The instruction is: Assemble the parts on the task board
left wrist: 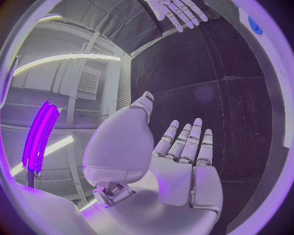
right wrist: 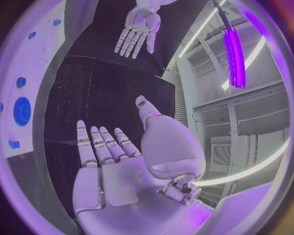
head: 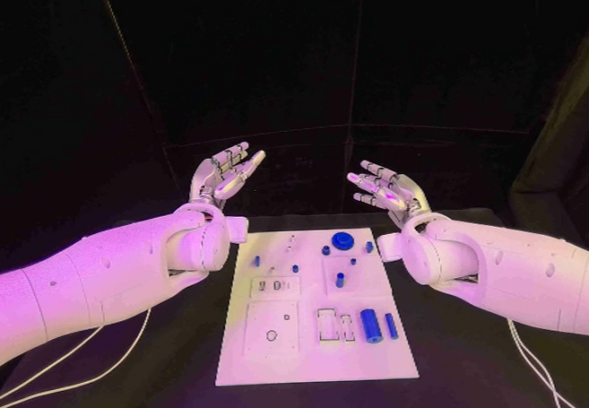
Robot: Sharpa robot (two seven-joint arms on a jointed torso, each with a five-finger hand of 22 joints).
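Parts lay on the task board at mid-tabletop, between and below the raised left hand and right hand, fingers spread wide, empty; right hand nearer the blue cylinders.

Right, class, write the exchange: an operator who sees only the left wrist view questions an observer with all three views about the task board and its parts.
Operator: Where does the task board lie?
Observer: In the head view the task board lies between the two forearms, with the left hand and right hand raised beyond its far edge.
Operator: What lies at its near right?
Observer: A thick blue cylinder lying flat, with a thinner blue rod beside it.
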